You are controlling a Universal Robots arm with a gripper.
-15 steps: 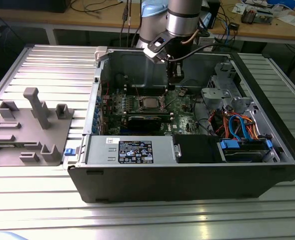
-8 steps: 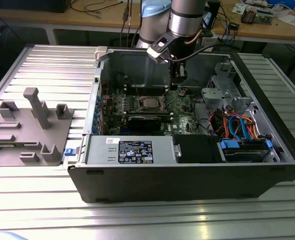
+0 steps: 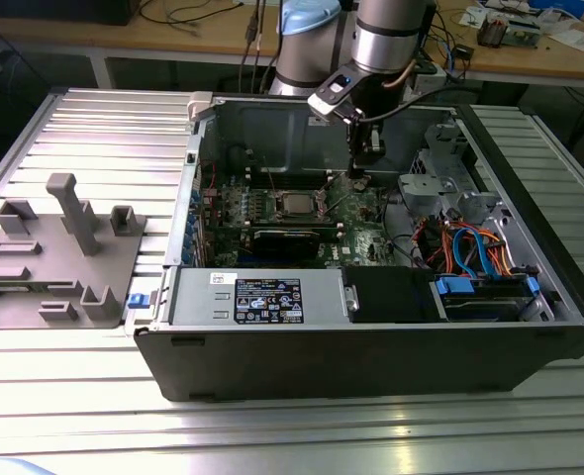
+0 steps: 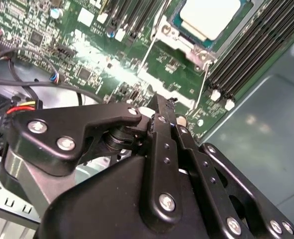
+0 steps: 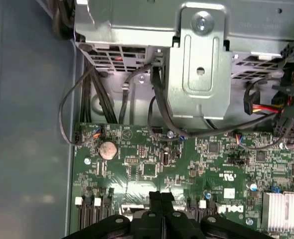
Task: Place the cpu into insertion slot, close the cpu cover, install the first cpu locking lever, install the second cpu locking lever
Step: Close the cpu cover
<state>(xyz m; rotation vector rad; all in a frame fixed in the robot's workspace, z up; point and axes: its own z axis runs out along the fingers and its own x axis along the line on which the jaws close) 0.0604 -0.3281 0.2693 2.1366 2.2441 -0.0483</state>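
The second wrist view's edge crops the dull silver-grey square cpu [image 4: 209,17]. The black metal gripper [image 4: 163,103] hides part of the green circuit board [image 4: 177,69].

Cpu [image 3: 294,205] [image 4: 209,17]: flat square chip, dull silver top, thin green edge around it; level, seated in the slot, on the green board [image 3: 361,213].
Slot [image 4: 201,56]: square socket, pale metal rim; centre filled by the cpu.
Cover [image 4: 171,33]: thin silver frame, lying around the chip, whose top shows through the window; whether pressed fully down, unclear.
Levers: two thin pale wire rods, one lever [image 4: 148,52] at one side of the socket, the other [image 4: 205,87] at the opposite side; both slanting away from the frame, not lying along it.
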